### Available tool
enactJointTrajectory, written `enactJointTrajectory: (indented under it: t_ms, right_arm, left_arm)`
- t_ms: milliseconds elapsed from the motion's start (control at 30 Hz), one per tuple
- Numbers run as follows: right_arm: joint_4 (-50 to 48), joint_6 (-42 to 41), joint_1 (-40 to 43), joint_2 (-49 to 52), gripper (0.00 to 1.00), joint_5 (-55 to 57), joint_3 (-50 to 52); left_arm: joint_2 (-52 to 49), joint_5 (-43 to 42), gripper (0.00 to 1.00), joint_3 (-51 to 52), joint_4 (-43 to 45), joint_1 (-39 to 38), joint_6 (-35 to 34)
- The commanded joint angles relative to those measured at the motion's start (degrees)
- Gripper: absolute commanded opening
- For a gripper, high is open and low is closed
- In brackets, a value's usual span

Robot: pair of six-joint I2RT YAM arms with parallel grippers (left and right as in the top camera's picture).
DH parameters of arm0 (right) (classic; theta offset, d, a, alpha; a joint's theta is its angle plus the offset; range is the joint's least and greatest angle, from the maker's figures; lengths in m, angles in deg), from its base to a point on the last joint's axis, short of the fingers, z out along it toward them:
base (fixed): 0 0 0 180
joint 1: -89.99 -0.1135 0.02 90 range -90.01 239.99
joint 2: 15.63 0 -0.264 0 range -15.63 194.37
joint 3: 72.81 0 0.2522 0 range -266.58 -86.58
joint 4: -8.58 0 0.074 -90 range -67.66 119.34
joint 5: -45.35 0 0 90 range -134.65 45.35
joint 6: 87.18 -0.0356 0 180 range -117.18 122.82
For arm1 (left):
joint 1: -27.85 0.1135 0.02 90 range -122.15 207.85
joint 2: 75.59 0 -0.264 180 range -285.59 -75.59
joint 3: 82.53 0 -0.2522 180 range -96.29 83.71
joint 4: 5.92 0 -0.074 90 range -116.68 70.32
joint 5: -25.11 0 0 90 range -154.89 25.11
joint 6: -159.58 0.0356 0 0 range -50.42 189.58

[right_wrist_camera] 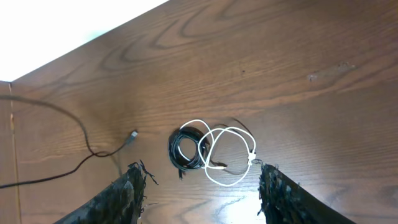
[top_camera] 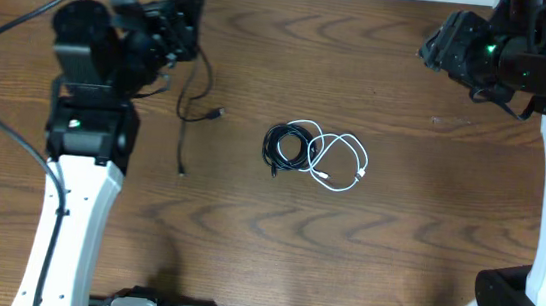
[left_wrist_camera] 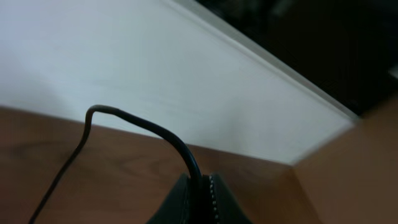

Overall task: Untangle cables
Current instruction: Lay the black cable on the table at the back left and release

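Cables (top_camera: 315,155) lie coiled on wooden table (top_camera: 404,256)

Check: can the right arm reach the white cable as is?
Probably yes. The right gripper is open and empty, with bare table between it and the white cable; only the black coil tangles with it.

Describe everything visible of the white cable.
The white cable is a thin, flexible cord lying flat near the middle of the wooden table in a few loose loops. Small plugs show at its ends. Its left loops overlap the black coil beside it. Nothing else touches it.
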Motion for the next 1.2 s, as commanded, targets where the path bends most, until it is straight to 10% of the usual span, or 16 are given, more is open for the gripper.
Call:
enactJointTrajectory:
  t_ms: [0,400,800,833,900,1167]
  right_arm:
    - [-0.04,2.25,-1.20,-0.44,0.57,-0.35,-0.26]
    - [-0.09,3.13,-3.76,-0.44,0.57,-0.09,-0.26]
    - [-0.57,3.10,-4.26,-0.15,0.58,0.76,-0.26]
    - [-0.59,3.10,-4.28,-0.07,0.58,0.76,-0.26]
    - [-0.79,3.08,-4.28,0.24,0.57,0.74,-0.26]
    - [-1.31,3.10,-5.40,2.49,0.58,0.72,-0.26]
  left_arm:
    - [-1.51,-2.64,0.07,-0.94,3.37,-3.23,1.18]
    - [-10.25,2.80,0.07,-0.94,14.73,-0.37,3.45]
    - [-18.14,16.63,0.09,-0.94,5.11,23.34,14.45]
    - [-18.49,17.55,0.26,-0.94,2.99,25.49,14.75]
    - [-19.23,17.59,0.99,-0.94,-1.11,29.46,16.81]
    - [-19.91,16.90,1.00,-0.94,-12.79,38.10,20.28]
